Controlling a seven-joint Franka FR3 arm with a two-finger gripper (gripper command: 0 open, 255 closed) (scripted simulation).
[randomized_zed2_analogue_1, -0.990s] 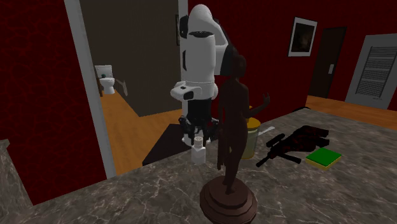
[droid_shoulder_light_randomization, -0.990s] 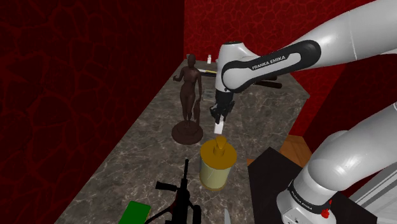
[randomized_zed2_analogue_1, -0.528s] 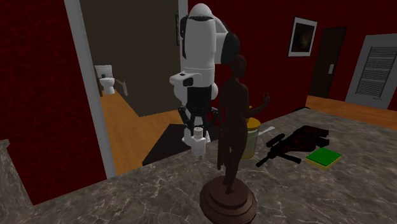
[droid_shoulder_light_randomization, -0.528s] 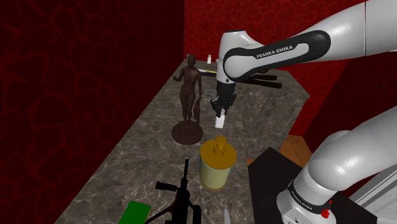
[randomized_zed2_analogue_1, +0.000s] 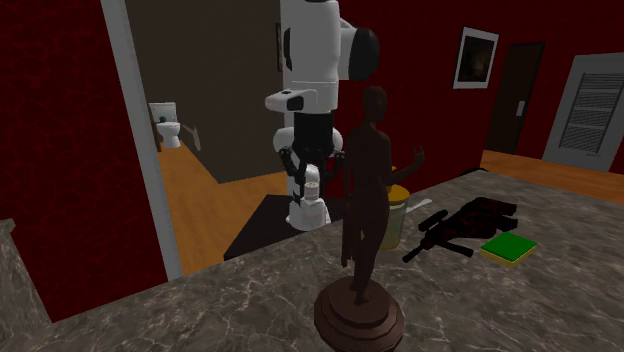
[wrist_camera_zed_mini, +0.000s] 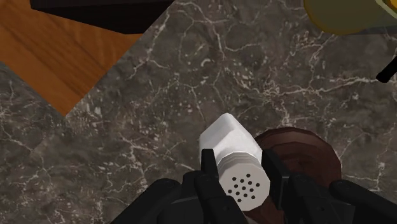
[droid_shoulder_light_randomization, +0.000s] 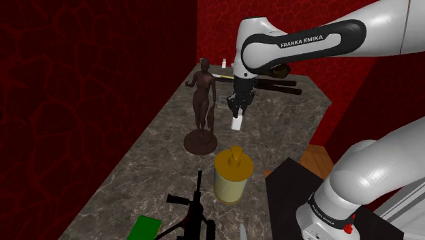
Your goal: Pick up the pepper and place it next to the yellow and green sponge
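In the shoulder view, starting at its left, the sponge (droid_shoulder_light_randomization: 144,228) lies flat at the near end of the surface (droid_shoulder_light_randomization: 146,160), green face up; the second exterior view shows a yellow layer under the green (randomized_zed2_analogue_1: 509,248). Next to it, toward that view's right, a black toy gun (droid_shoulder_light_randomization: 195,207) lies on the dark marble. Further up stands a brown figurine (droid_shoulder_light_randomization: 202,99) on a round base. A yellow jar (droid_shoulder_light_randomization: 233,178) sits a little to the right of it and nearer the stand (droid_shoulder_light_randomization: 289,198). Above the jar and just right of the figurine, my end effector (droid_shoulder_light_randomization: 236,114) points down and pinches the pepper (droid_shoulder_light_randomization: 236,124), a white shaker. I hold it near its cap, and its body hangs below my fingers, clear of the surface. In the wrist view my two fingers (wrist_camera_zed_mini: 207,164) press on either side of the shaker (wrist_camera_zed_mini: 229,149), whose holed cap faces the camera, and the figurine's base (wrist_camera_zed_mini: 299,149) shows below, just past it. The pepper is in the air beside the figurine, well apart from the sponge, with the jar and the gun between them.
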